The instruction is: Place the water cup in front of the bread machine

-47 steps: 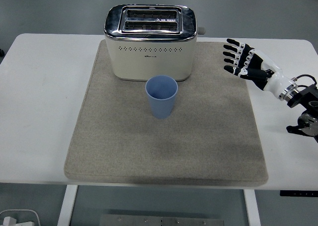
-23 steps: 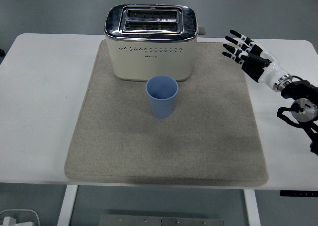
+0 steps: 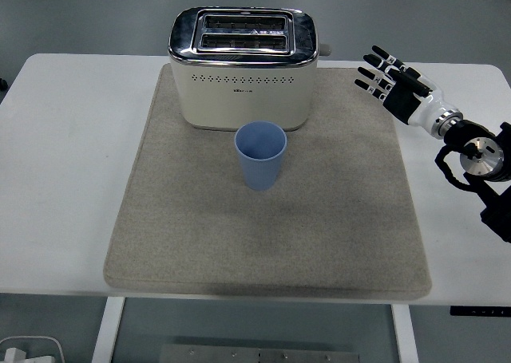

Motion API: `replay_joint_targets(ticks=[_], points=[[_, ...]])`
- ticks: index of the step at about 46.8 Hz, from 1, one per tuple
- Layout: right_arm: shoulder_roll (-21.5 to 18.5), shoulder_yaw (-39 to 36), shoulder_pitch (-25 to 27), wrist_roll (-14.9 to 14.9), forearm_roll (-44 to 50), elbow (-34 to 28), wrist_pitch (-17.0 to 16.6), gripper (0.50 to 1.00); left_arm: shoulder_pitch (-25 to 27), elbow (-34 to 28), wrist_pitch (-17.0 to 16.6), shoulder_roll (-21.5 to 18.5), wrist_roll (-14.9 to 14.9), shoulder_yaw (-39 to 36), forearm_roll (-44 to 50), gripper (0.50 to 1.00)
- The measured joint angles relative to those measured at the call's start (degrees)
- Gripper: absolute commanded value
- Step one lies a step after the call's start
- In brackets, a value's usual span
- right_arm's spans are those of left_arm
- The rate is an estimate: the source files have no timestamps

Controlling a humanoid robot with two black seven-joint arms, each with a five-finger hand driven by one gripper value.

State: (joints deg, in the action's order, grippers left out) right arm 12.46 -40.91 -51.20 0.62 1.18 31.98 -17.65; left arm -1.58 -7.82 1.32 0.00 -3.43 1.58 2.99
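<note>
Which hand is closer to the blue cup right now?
Right. The right hand hovers open off the mat's far right corner, well to the right of the blue cup and beyond it. The left hand is out of view.

Blue cup (image 3: 259,155) upright on grey mat (image 3: 335,219), just in front of cream toaster (image 3: 242,69), apart from it. Right hand (image 3: 394,81) right of toaster, fingers spread, holding nothing, over mat's far right corner.

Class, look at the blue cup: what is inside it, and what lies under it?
The blue cup stands upright and looks empty; only its blue inner wall shows. Under it lies the grey mat on the white table. The mat beneath the cup's base is covered.
</note>
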Motion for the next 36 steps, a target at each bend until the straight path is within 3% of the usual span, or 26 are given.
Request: replay_joint_targets(ticks=[15, 36], points=[[-0.1, -0.8, -0.1, 1.4, 0.3, 0.0, 3.6, 0.928, 0.0, 0.0, 0.0, 0.0, 0.0, 0.0, 0.0, 1.0], [0.8, -0.9, -0.8, 1.4, 0.2, 0.5, 0.1, 0.928, 0.0, 0.0, 0.0, 0.0, 0.0, 0.0, 0.0, 1.0]])
